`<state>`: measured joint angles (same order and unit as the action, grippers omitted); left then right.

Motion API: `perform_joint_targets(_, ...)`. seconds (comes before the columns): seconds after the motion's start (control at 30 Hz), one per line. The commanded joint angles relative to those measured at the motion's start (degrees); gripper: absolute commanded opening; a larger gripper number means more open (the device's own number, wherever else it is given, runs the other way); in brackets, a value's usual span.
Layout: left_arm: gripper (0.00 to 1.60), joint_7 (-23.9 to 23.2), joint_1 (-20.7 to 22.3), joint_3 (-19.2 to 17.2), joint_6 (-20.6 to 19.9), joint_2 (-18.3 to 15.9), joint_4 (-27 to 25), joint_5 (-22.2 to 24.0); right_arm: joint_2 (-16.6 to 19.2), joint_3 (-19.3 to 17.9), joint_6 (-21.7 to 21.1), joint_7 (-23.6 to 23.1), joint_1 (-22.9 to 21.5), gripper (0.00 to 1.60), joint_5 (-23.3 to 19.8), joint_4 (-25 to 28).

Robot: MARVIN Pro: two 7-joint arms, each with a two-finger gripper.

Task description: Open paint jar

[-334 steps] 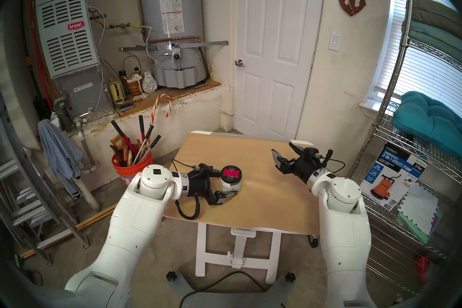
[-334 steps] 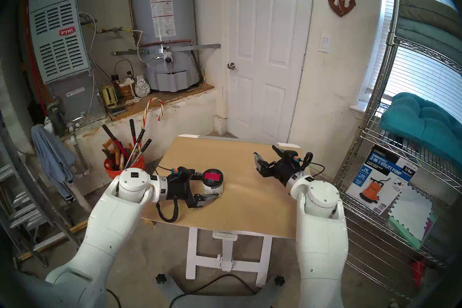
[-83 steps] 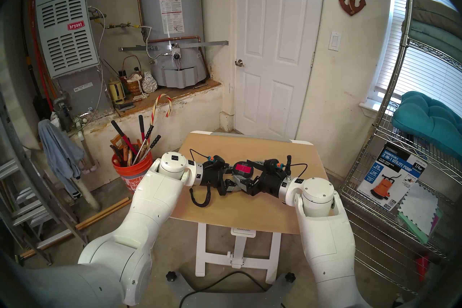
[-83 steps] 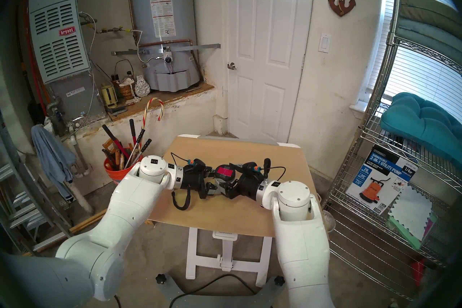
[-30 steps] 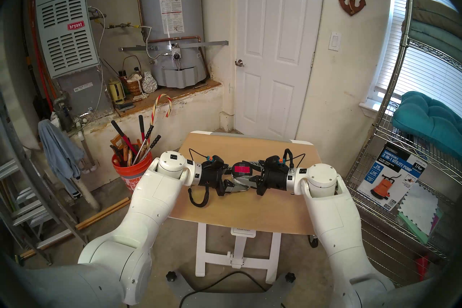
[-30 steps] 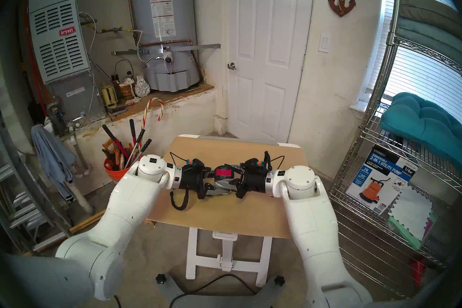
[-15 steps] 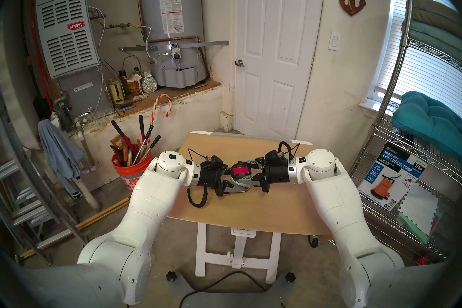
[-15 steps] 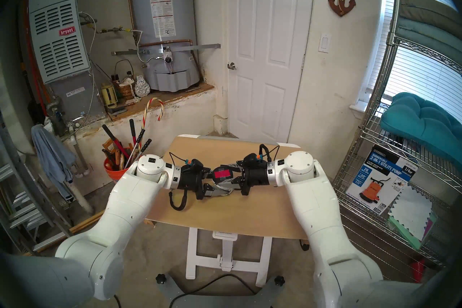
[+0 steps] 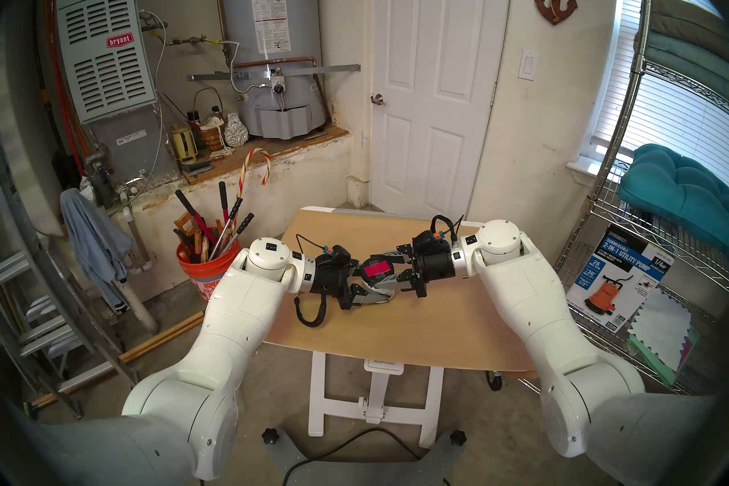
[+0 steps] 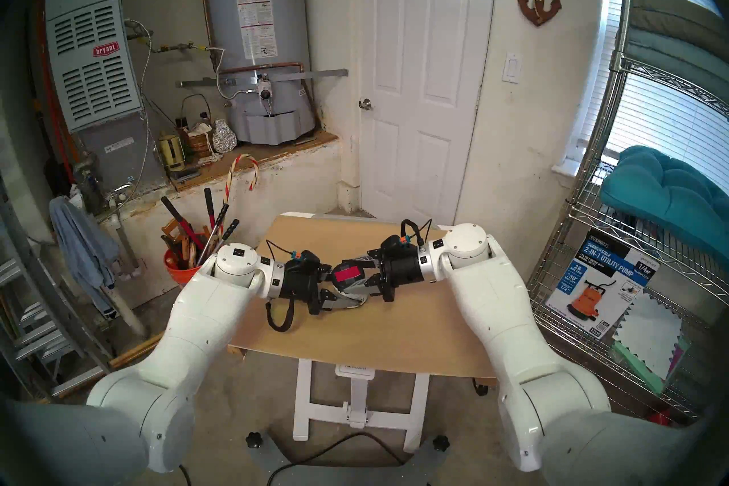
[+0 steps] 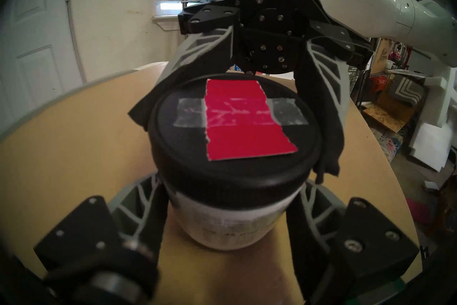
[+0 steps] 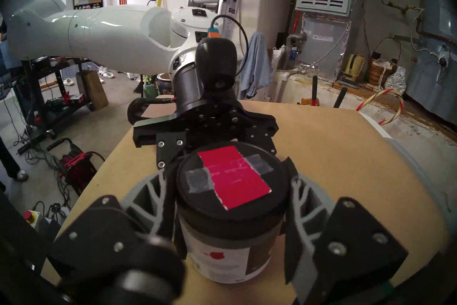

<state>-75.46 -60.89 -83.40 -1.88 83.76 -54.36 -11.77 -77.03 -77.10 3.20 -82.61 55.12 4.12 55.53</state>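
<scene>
From the head stereo left view, you had the paint jar (image 9: 376, 278) held just above the table (image 9: 398, 331), near its middle, upright with its lid (image 9: 378, 269) facing up. Your left gripper (image 9: 371, 286) was clamped on the jar's white body, below the lid; your right gripper (image 9: 384, 266) was clamped on the lid itself. The risk there was a tilt: if the lid broke free and the jar then leaned, red paint could have run over the low side onto the table.

The head stereo right view showed the same pairing, the jar (image 10: 349, 282) between the two grippers, beside no other thing on the table. With both wrists crowded at the jar, a further twist could have knocked the grippers' linkages together.

In the left wrist view, your left gripper's fingers (image 11: 141, 208) pressed the label just under the lid (image 11: 232, 138). The label looked smooth, so the body could have spun in that grip, and the lid would then have turned with it and stayed on.

In the right wrist view, your right gripper's fingers (image 12: 294, 188) sat on opposite sides of the lid's rim, above the jar's label (image 12: 222, 262). That hold was shallow; I judged it could have slipped upward off the rim under torque.
</scene>
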Motion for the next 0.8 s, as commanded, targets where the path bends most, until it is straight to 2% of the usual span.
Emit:
perform_joint_targets(0.0, 0.0, 0.59, 1.41, 0.01, -0.21, 0.18, -0.24, -0.31, -1.4, 4.85, 1.8, -2.39, -3.36, 0.36, -2.12, -3.45)
perform_joint_targets(0.03, 0.0, 0.59, 1.41, 0.01, -0.21, 0.18, -0.24, -0.31, -1.4, 4.85, 1.8, -2.39, -3.36, 0.36, -2.12, -3.45)
perform_joint_targets(0.1, 0.0, 0.7, 1.36, -0.02, -0.27, 0.19, -0.28, -0.38, -0.82, 6.05, 2.52, -2.39, -4.17, 0.56, -3.47, -4.65)
perform_joint_targets(0.13, 0.0, 0.7, 1.36, -0.02, -0.27, 0.19, -0.28, -0.38, -0.82, 6.05, 2.52, -2.39, -4.17, 0.56, -3.47, -4.65)
perform_joint_targets(0.17, 0.0, 0.71, 1.36, -0.02, -0.3, 0.19, -0.28, -0.43, -0.36, 6.78, 3.1, -2.39, -4.67, 0.68, -4.35, -5.51)
perform_joint_targets(0.27, 0.0, 0.66, 1.49, -0.01, -0.27, 0.19, -0.13, -0.53, 0.66, 8.22, 3.61, -2.39, -5.32, 0.69, -5.96, -6.34)
perform_joint_targets(0.33, 0.0, 0.61, 1.62, -0.02, -0.2, 0.22, 0.05, -0.6, 1.47, 9.33, 4.02, -2.39, -5.68, 0.77, -7.3, -6.84)
perform_joint_targets(0.4, 0.0, 0.6, 1.67, -0.03, -0.17, 0.24, 0.12, -0.64, 1.79, 9.7, 4.16, -2.39, -5.79, 0.78, -7.8, -7.01)
perform_joint_targets(0.43, 0.0, 0.56, 1.73, -0.06, -0.14, 0.26, 0.2, -0.69, 2.13, 10.11, 4.2, -2.39, -5.96, 0.92, -8.63, -7.34)
perform_joint_targets(0.47, 0.0, 0.54, 1.84, -0.1, -0.11, 0.32, 0.36, -0.81, 2.65, 10.54, 4.2, -2.39, -6.08, 1.3, -10.07, -7.66)
perform_joint_targets(0.5, 0.0, 0.52, 1.89, -0.14, -0.1, 0.36, 0.43, -0.89, 2.98, 11.07, 4.17, -2.39, -6.27, 1.6, -11.26, -7.99)
perform_joint_targets(0.67, 0.0, 0.56, 2.02, -0.33, -0.06, 0.53, 0.67, -1.1, 3.19, 10.34, 3.58, -2.39, -6.12, 1.6, -15.3, -9.29)
perform_joint_targets(0.77, 0.0, 0.87, 1.9, -0.47, -0.3, 0.66, 0.4, -1.47, 2.57, 7.17, 1.73, -2.39, -4.65, 1.6, -20.14, -10.17)
